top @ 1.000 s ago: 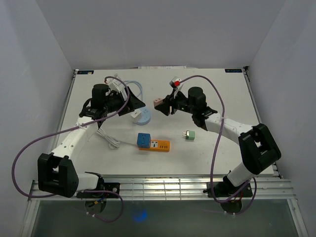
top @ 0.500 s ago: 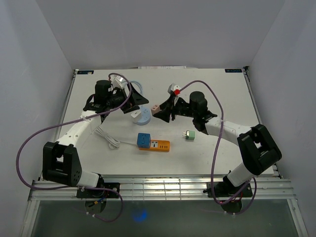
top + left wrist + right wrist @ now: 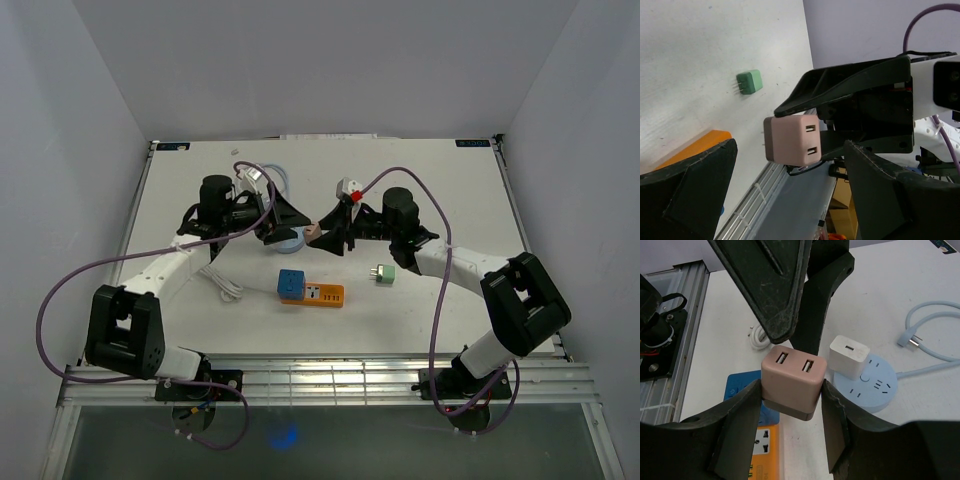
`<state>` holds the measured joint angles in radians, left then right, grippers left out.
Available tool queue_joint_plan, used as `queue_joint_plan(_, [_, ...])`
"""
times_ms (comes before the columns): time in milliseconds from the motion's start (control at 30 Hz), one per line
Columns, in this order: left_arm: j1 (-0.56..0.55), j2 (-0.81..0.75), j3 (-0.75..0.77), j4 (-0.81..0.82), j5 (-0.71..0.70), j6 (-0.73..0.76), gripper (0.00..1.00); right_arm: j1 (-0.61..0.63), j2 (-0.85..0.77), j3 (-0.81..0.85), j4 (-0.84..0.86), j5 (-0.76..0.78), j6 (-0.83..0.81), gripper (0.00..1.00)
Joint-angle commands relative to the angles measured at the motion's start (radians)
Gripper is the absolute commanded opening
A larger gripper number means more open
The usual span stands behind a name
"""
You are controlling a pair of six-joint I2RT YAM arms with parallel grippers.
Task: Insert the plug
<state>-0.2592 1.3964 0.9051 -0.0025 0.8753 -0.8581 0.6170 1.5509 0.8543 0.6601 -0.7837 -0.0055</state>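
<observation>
**Mid-air above the table centre: pink plug clamped by the right arm, left jaws wide**

Nearest the bases, the orange power strip (image 3: 322, 294) lies flat on the table (image 3: 450, 200) with a blue cube adapter (image 3: 290, 284) at its left end. The green adapter (image 3: 385, 273) lies apart to its right.

Above and behind those, the right gripper (image 3: 791, 390) is clamped on the pink plug (image 3: 790, 140), off the table. The pads press two opposite side faces, so the prong face and the USB face are both free. That looks like a grip chosen for a handover or regrasp.

The left gripper (image 3: 292, 224) faces it with jaws fully spread and nothing held. In the left wrist view the plug sits in line with the gap, and no contact is visible.

Orientation: the body is near-cubic, with no real long axis. The prong-to-USB axis is what matters. It is tilted, with the prongs toward the table and the two USB ports up toward the right wrist camera.

Just beyond, the round blue socket (image 3: 285, 240) carries a white charger (image 3: 849, 356).

The target socket can't be told; both strips are in reach.
</observation>
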Motion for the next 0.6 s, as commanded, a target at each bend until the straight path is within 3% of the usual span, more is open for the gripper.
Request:
queue_joint_plan(0, [-0.038, -0.047, 0.0, 0.052, 0.033, -0.006, 0.98, 0.007, -0.025, 0.028, 0.007, -0.045, -0.037, 0.08])
queue_joint_plan(367, [-0.081, -0.071, 0.136, -0.255, -0.209, 0.224, 0.91, 0.056, -0.023, 0.118, -0.263, 0.098, -0.185, 0.08])
queue_joint_plan(567, [-0.094, -0.059, 0.204, -0.364, -0.304, 0.31, 0.76, 0.076, -0.023, 0.143, -0.332, 0.136, -0.218, 0.08])
